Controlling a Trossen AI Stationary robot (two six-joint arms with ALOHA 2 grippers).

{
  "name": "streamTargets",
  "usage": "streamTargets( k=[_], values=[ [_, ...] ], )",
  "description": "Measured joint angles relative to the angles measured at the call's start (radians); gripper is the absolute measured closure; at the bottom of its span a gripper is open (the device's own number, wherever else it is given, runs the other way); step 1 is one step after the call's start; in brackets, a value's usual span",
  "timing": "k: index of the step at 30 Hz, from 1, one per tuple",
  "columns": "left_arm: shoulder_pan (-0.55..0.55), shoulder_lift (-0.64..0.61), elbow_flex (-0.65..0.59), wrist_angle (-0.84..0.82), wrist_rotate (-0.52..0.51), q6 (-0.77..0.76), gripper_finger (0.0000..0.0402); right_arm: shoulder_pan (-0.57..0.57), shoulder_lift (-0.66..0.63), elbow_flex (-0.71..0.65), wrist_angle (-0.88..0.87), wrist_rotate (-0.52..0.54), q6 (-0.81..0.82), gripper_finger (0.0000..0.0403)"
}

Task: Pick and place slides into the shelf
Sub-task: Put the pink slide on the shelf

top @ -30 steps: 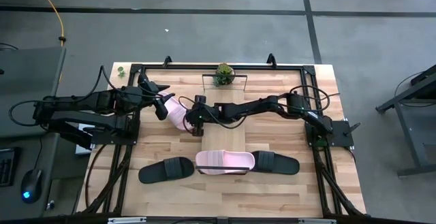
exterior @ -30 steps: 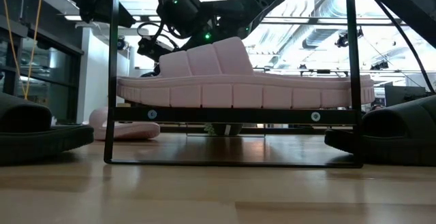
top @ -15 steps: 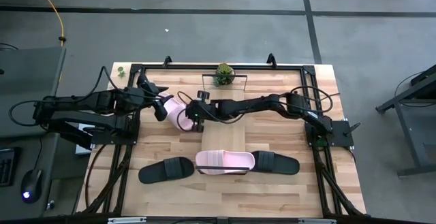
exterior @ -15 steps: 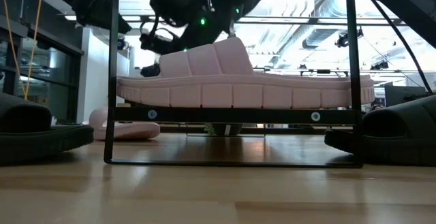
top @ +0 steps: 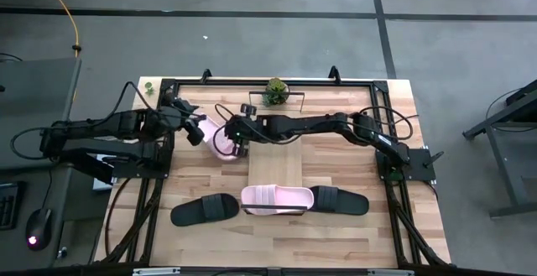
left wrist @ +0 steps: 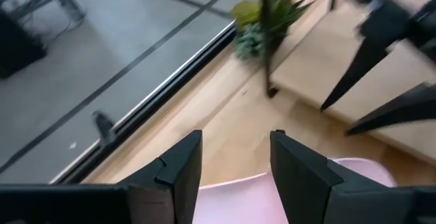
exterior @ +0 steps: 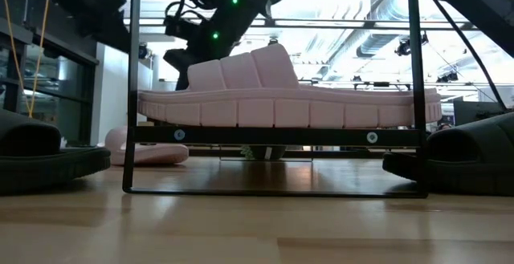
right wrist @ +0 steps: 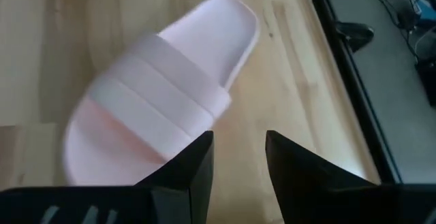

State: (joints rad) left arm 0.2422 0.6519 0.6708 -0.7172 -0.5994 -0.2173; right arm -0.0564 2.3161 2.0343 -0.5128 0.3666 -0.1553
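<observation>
The right hand (top: 238, 132), fingers apart and empty, has risen to hover over the loose pink slide (top: 220, 138) on the table beside the left hand (top: 198, 131), also parted, suggesting a pickup is next

One camera hangs overhead, looking straight down on the whole light-wood plank table (top: 336, 163). Another sits at tabletop height, looking level past the black-framed shelf (exterior: 273, 136). Each wrist camera peers close over the pale pink slide sandal (right wrist: 163, 94) at ten o'clock.
</observation>
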Motion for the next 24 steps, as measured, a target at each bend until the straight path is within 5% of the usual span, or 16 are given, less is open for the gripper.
streamTargets(
  k=[13,24],
  values=[
    [0.356,0.007,0.000,0.063,0.343,0.109,0.0245,-0.068,-0.002,0.325,-0.412,0.045,-0.005,0.0279],
    [0.571,0.132,-0.010,0.154,0.619,0.121,0.0245,-0.124,-0.254,0.275,-0.512,0.027,0.022,0.0279]
  ],
)
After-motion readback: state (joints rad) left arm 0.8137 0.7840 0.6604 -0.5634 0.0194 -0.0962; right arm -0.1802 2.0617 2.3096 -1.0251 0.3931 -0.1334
